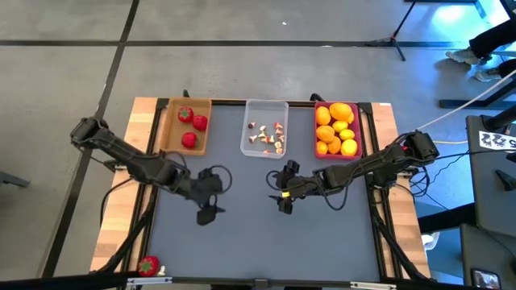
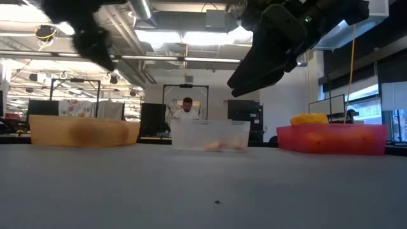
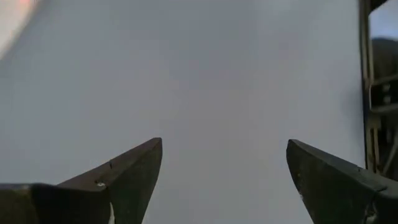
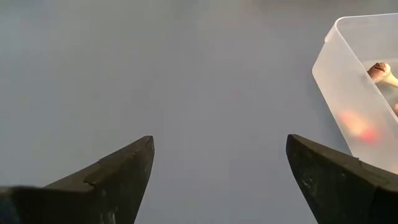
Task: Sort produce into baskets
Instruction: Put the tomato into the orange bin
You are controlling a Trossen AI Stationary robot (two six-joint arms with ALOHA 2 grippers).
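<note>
Three baskets stand in a row along the far side of the grey mat. The tan-brown basket (image 1: 184, 125) holds three red strawberries (image 1: 193, 122). The clear basket (image 1: 264, 127) holds small mushroom bits (image 1: 270, 138). The magenta basket (image 1: 337, 129) is filled with yellow and orange fruits (image 1: 335, 127). One more strawberry (image 1: 148, 265) lies on the wooden table edge at the near left corner. My left gripper (image 1: 213, 196) hangs open over bare mat left of centre. My right gripper (image 1: 279, 189) hangs open over bare mat just in front of the clear basket (image 4: 364, 93).
The grey mat (image 1: 258, 242) lies bare between the grippers and the near edge. Dark frame rails (image 1: 379, 225) run along the table's left and right sides. A person (image 2: 186, 109) sits at a desk in the room beyond the table's far edge.
</note>
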